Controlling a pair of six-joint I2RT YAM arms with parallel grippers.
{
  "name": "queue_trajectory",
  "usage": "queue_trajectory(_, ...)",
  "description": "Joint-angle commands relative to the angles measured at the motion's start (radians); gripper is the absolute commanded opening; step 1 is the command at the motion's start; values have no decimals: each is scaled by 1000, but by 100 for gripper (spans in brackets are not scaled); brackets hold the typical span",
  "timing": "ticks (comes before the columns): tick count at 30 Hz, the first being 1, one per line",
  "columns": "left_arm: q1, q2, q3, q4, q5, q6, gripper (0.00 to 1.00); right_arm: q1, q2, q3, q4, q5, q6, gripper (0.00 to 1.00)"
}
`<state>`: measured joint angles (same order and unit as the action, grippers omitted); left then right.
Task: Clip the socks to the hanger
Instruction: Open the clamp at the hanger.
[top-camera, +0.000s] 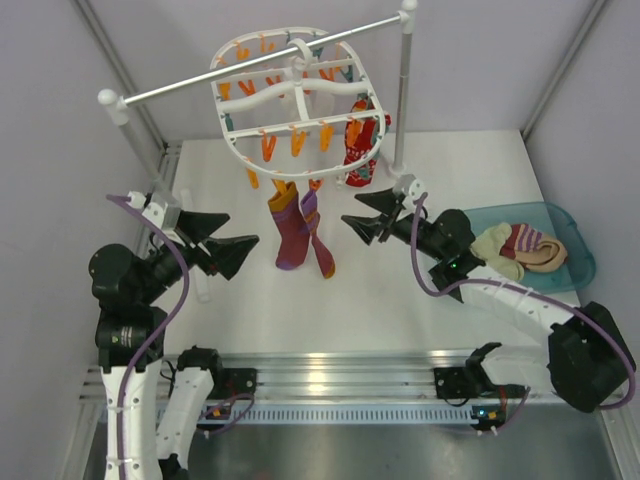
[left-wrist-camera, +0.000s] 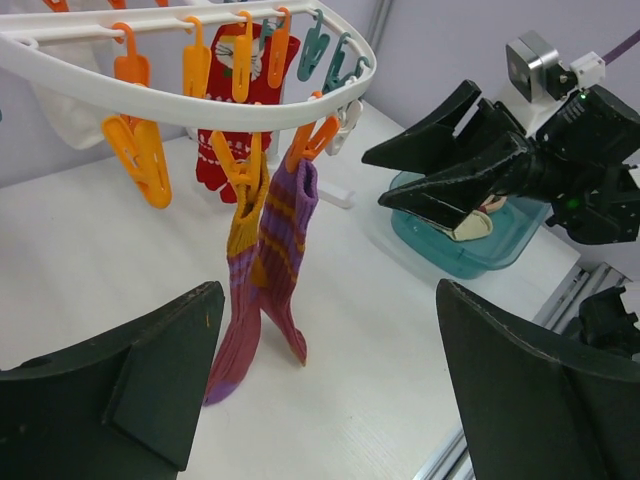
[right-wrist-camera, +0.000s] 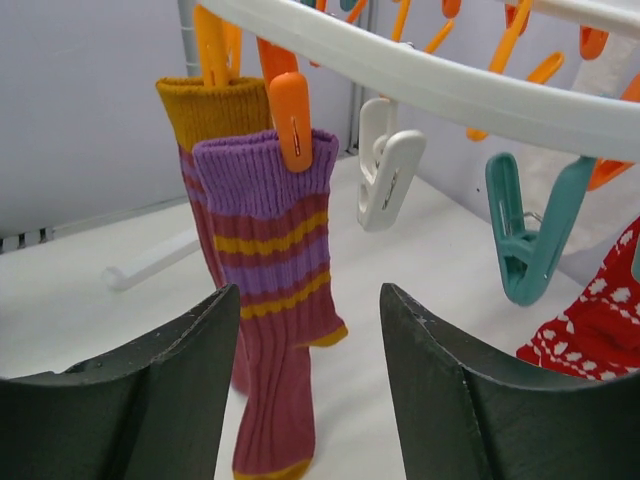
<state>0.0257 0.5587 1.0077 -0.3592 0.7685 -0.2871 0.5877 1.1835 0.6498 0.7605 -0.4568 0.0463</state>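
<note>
Socks (top-camera: 520, 248) are seen bundled in a teal tray (top-camera: 583, 262) on the surface, well to the right of the hanger (top-camera: 290, 95) and below it, not yet gripped. A maroon pair (top-camera: 295, 235) is already clipped under the hanger's front rim, so the step in hand is judged to be bringing the right pincer to the hanger's white clip.

The right pincer (top-camera: 355, 212) is held partly spread just right of the maroon pair, with nothing pinched. The left pincer (top-camera: 243, 230) is spread wide on the other side, also unloaded.

A move of the right pincer on towards the hanger's rim is called for, then a pinch on the white clip. A white clip (right-wrist-camera: 388, 175) and a teal clip (right-wrist-camera: 525, 245) on the hanger's rim are free. The tray wall, the rail post (top-camera: 402, 110) and a red sock (top-camera: 362, 145) at the hanger's right edge are to be avoided. Open room is left in front of the hanger.
</note>
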Motion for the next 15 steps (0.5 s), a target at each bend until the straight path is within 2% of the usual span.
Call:
queue_trajectory(1, 6, 4, 26, 32, 52, 14, 92, 29, 47, 66, 204, 46, -20, 57)
queue_trajectory(8, 5, 23, 42, 31, 84, 8, 91, 32, 178, 132, 295, 78, -8, 50)
queue_trajectory(15, 5, 66, 88, 51, 109, -12, 91, 34, 261, 186, 344, 21, 17, 48)
